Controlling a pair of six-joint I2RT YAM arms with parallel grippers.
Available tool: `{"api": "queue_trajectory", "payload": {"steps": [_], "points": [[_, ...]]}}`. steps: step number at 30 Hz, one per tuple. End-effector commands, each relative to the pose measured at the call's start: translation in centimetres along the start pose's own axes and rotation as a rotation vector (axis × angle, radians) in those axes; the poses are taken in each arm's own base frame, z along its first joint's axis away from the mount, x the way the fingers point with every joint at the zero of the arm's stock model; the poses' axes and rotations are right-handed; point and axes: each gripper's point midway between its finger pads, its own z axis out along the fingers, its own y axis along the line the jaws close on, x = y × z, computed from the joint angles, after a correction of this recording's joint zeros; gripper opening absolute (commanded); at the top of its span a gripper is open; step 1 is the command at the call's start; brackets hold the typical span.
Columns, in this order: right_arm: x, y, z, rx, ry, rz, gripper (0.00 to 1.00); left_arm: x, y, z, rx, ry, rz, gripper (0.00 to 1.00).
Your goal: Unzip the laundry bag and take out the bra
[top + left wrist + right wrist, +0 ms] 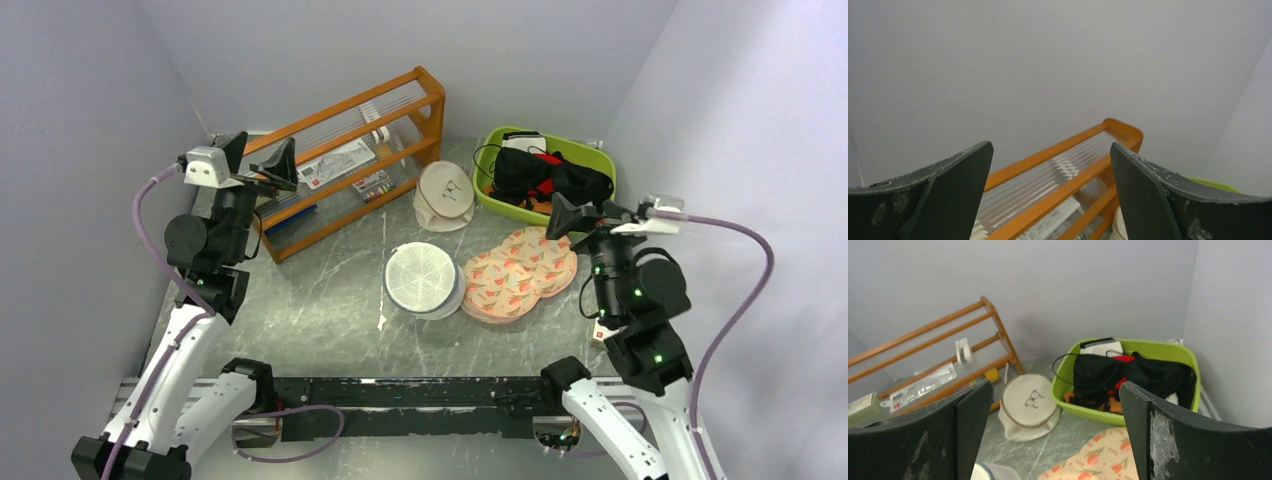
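Laundry bag (424, 280) lies flat, mesh face up, mid-table (320, 300), its right edge touching the two-lobed peach pad (518, 274) with orange prints. Mesh is too fine from overhead to read the contents, so whether the bra sits inside cannot be told; the zip is likewise unclear. Cream round pouch (446, 194) with a dark mark sits just beyond the bag, near the right end of the wooden rack (350, 160). Green tub (590, 152) at far right holds black clothing (545, 178). Left gripper (262, 160) is raised over the rack on the left, fingers spread, holding nothing. Right gripper (585, 213) hangs above the far end of the pad, near the tub, also spread and empty. Left wrist view shows only the gripper (1050, 150), the rack (1058, 197), the wall and slivers of the pouch and the green tub; no bag. Right wrist view, past the gripper (1055, 387), gives the pouch (1029, 402), the tub (1178, 352), the black clothing (1128, 372) with a red patch of uncertain identity, and the pad (1098, 460); a pale sliver at the bottom edge is possibly the bag's rim.
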Motion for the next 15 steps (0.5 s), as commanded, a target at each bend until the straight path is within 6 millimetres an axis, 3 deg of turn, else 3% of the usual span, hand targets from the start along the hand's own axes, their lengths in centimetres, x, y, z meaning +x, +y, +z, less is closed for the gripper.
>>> {"api": "queue_trajectory", "payload": {"steps": [1, 15], "points": [[2.1, 1.2, 1.6, -0.01, 0.039, 0.044, 1.0, -0.4, -1.5, -0.2, 0.048, 0.03, 0.0, 0.99], [12.2, 4.4, 3.4, -0.036, 0.279, 0.089, 1.0, 1.4, -5.7, -0.8, 0.178, 0.157, -0.042, 0.99]]}}
